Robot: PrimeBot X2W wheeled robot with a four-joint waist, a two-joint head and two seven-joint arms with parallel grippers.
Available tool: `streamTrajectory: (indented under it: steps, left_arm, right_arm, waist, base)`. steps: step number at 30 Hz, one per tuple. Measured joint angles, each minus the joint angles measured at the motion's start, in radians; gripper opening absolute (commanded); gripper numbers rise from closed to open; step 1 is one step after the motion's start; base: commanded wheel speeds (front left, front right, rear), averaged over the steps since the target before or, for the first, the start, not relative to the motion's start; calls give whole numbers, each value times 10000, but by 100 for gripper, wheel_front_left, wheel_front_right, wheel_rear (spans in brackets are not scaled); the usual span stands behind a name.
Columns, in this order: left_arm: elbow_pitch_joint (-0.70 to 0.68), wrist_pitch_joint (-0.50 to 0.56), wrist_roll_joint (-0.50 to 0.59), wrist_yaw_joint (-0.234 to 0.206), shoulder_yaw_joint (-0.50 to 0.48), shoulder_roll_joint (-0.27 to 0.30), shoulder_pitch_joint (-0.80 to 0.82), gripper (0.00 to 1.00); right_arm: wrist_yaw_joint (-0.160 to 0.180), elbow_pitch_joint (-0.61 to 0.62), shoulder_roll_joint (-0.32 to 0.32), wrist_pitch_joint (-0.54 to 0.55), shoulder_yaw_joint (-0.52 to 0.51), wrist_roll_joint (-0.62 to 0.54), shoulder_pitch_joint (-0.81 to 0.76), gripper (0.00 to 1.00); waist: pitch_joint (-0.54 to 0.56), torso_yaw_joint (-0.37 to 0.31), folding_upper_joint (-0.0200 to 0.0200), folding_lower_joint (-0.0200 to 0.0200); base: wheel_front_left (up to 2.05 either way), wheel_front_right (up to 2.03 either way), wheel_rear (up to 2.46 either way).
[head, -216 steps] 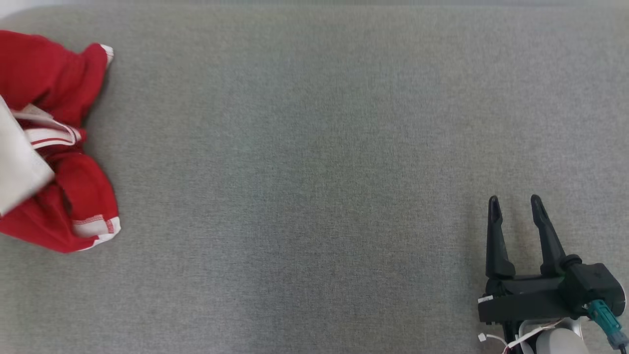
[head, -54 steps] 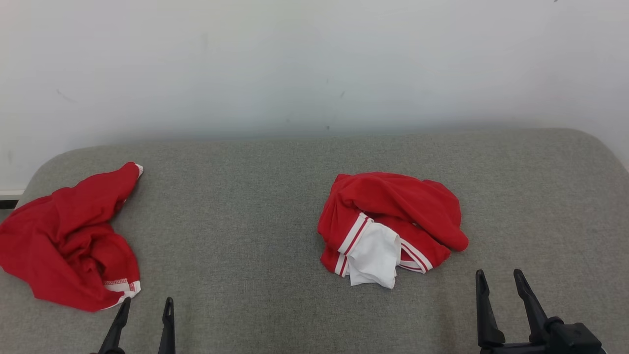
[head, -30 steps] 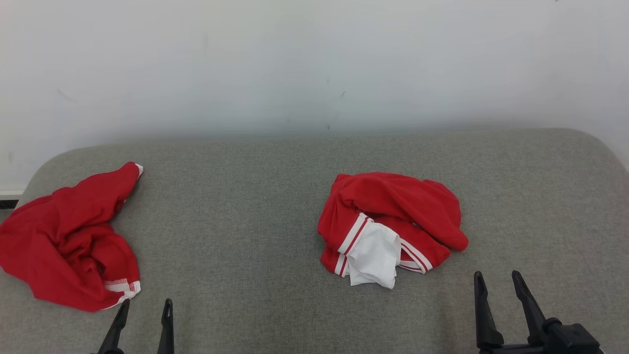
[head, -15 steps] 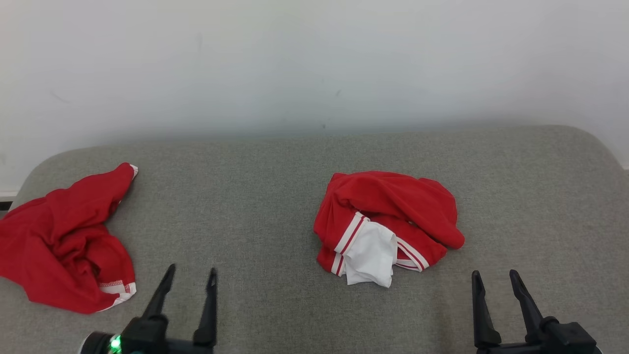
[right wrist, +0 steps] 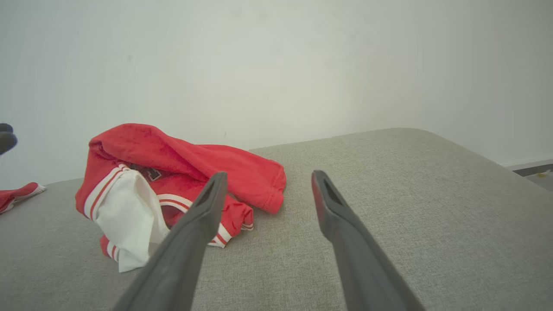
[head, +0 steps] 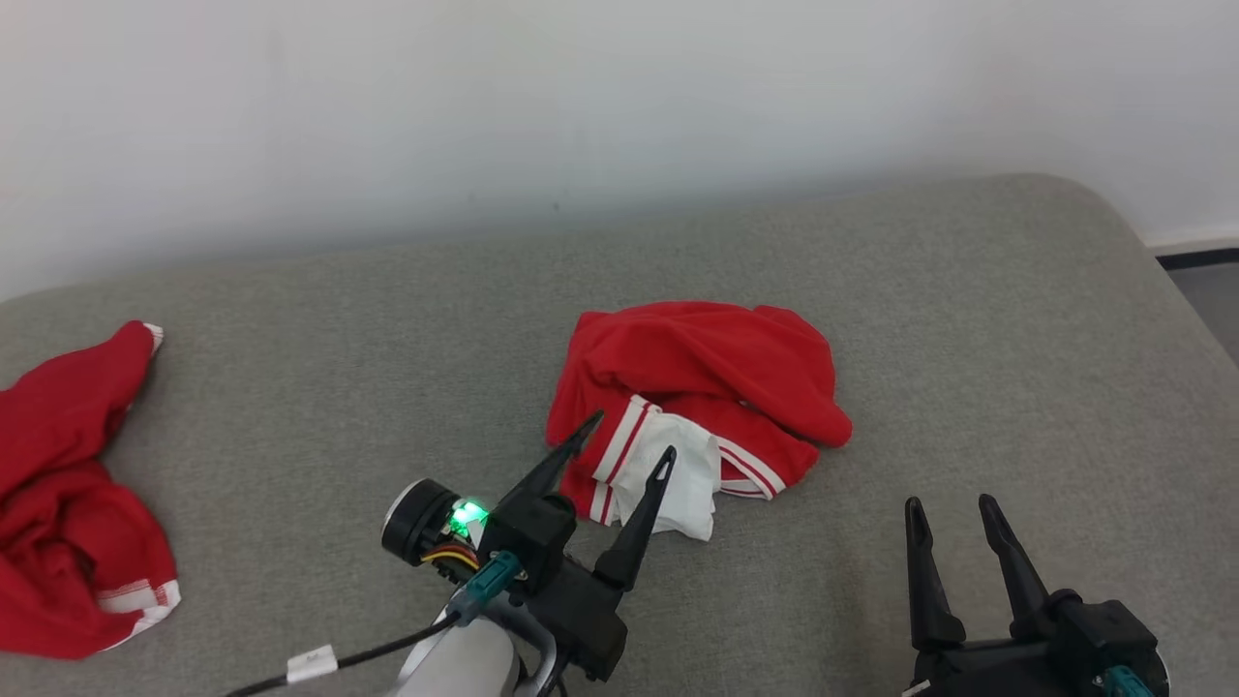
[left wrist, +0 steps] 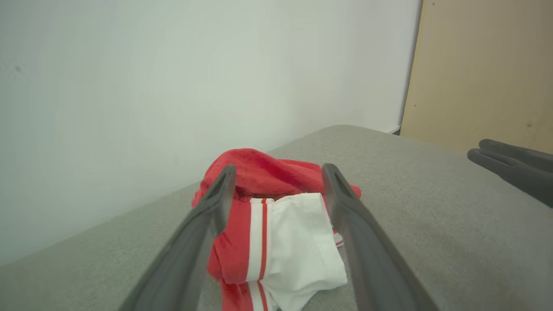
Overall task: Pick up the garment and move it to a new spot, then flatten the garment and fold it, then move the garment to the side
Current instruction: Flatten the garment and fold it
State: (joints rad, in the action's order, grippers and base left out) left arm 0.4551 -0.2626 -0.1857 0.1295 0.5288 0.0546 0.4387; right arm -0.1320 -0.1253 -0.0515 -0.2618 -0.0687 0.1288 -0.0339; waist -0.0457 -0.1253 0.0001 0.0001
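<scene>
A crumpled red garment [head: 707,373] with white stripes and a white panel lies in the middle of the grey cushion. My left gripper [head: 629,440] is open, its fingertips over the garment's near-left edge; in the left wrist view the garment [left wrist: 276,233] sits between the spread fingers of this gripper [left wrist: 276,172]. The right gripper [head: 949,505] is open too, low at the right, apart from the cloth. Its wrist view has the garment [right wrist: 181,164] ahead and to the left of that gripper [right wrist: 268,177].
A second red garment [head: 58,503] lies bunched at the cushion's left edge. A white wall [head: 581,97] backs the grey cushion [head: 968,319], whose rounded right end drops to the floor. A tan panel [left wrist: 484,69] stands at the right in the left wrist view.
My left arm has swung up and right, its open fingers now reaching the garment's near-left edge. The head camera has turned, shifting the whole scene left. The right gripper has shifted a little.
</scene>
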Motion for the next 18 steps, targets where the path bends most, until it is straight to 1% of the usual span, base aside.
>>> streamTrajectory:
  steps: [4,6,8,9,10,14,18]
  left_arm:
    - [930,0,-71,2,468,-21,726,100]
    - [1459,63,82,4,702,-21,1107,100]
    - [1929,61,121,10,773,-29,1405,100]
    - [1929,61,121,10,773,-29,1405,100]
    - [2184,94,242,-71,846,-10,1569,100]
    - [3210,201,637,-167,1147,12,1981,100]
    - [4253,313,775,-328,1304,25,2232,100]
  right_arm:
    - [0,8,-4,-15,63,203,186,100]
    - [0,12,-4,-23,102,343,286,100]
    - [2,13,-4,-23,128,420,385,100]
    - [2,13,-4,-23,128,420,385,100]
    - [0,15,-4,-23,134,462,421,100]
    - [0,6,-4,-23,144,556,516,100]
    - [0,0,2,-23,136,560,568,100]
  waist:
    - [-373,-411,0,0]
    - [-572,-606,0,0]
    - [-771,-794,1,1]
    - [-771,-794,1,1]
    - [-865,-885,0,1]
    - [-1190,-1228,1,1]
    - [-1383,-1502,1,0]
  base:
    - [0,0,0]
    - [0,0,0]
    - [0,0,0]
    - [0,0,0]
    - [0,0,0]
    - [0,0,0]
    - [0,0,0]
